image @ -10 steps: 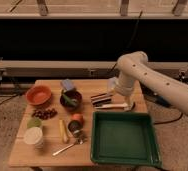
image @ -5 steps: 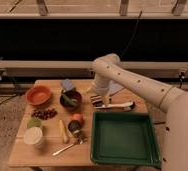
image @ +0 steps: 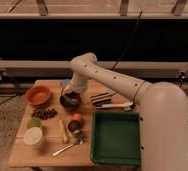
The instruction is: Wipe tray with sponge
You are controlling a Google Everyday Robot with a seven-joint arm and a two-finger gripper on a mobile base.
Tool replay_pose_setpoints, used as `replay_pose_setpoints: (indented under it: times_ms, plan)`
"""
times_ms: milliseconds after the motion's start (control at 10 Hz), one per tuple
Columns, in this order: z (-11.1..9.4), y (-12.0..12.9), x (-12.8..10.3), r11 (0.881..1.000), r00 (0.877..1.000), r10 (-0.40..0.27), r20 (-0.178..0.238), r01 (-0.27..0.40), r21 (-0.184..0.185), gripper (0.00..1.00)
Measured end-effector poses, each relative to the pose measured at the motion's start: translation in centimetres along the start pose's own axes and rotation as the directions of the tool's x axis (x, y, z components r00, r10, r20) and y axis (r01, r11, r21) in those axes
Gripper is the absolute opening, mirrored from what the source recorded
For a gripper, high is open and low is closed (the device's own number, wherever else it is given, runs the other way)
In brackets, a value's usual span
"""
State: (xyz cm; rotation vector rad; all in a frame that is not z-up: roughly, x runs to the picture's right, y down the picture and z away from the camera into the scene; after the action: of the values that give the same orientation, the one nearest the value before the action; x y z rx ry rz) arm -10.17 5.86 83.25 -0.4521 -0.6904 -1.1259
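The dark green tray point(image: 115, 141) lies on the front right of the wooden table point(image: 47, 152), and nothing is in it. My gripper point(image: 70, 94) hangs from the white arm point(image: 107, 77) at the back middle of the table. It is low over a dark bowl point(image: 71, 101), well left of and behind the tray. A small blue-grey piece point(image: 65, 83) peeks out just left of the wrist, mostly covered by the arm. I cannot tell whether it is the sponge.
An orange bowl point(image: 38, 95) sits at the back left, with dark berries point(image: 44, 113) in front of it. A white cup point(image: 33, 136), a yellow stick-like item point(image: 63, 131), an orange-red round item point(image: 76, 120) and a metal utensil point(image: 69, 146) lie front left. Dark bars point(image: 101, 97) and a white-handled tool point(image: 114, 105) lie behind the tray.
The arm has swung left, from the back right of the table near the dark bars to over the dark bowl. The tray and the other items have not moved.
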Motion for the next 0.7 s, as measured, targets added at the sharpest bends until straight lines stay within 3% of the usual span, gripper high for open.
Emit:
replay_pose_setpoints:
  times_ms: [700]
  plan:
    - [-0.26, 0.47, 0.68, 1.000, 1.000, 0.014, -0.015, -0.013, 0.012, 0.80]
